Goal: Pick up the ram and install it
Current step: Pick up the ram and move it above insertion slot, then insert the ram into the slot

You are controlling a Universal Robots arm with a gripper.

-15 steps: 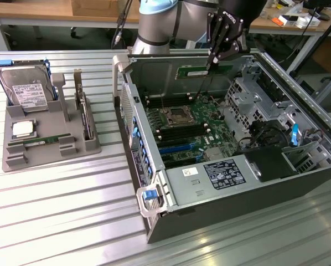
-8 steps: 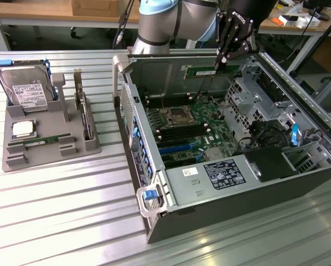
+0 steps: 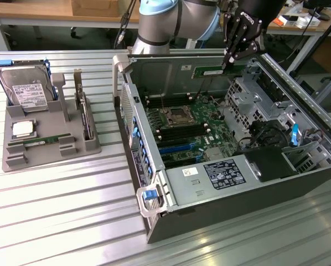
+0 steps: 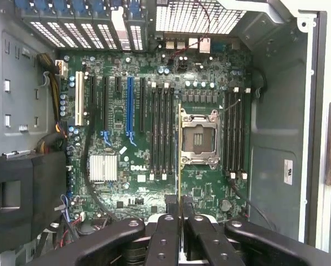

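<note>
The ram [image 3: 208, 71] is held in the air inside the open computer case [image 3: 210, 219], near the case's far edge and above the motherboard [image 3: 182, 124]. It is kept level, with its long side along that far edge, and it is seated in no slot. It is clamped around its middle by the gripper [image 3: 227, 62], whose jaws are closed narrowly on the thin board; one end points toward the exterior view's left.

In the wrist view the ram [image 4: 180, 155] is seen edge-on as a thin line coming out from between the black fingers [image 4: 166, 233] of the gripper [image 4: 180, 213]. This line runs over the motherboard [image 4: 127, 183], between a bank of black memory slots [image 4: 163, 130] and the CPU socket [image 4: 198, 138], which is seen open and bare.

The case lies on its side on the ribbed metal table [image 3: 71, 210], toward the table's right edge in the exterior view. Near the table's left edge in that view a grey tray [image 3: 49, 155] is placed, well apart from the case. A hard drive [image 3: 27, 91] is leaned at the tray's far edge, a square silver chip [image 3: 22, 128] is set in front of it, and a second green stick [image 3: 41, 141] is laid near the tray's near edge.
</note>
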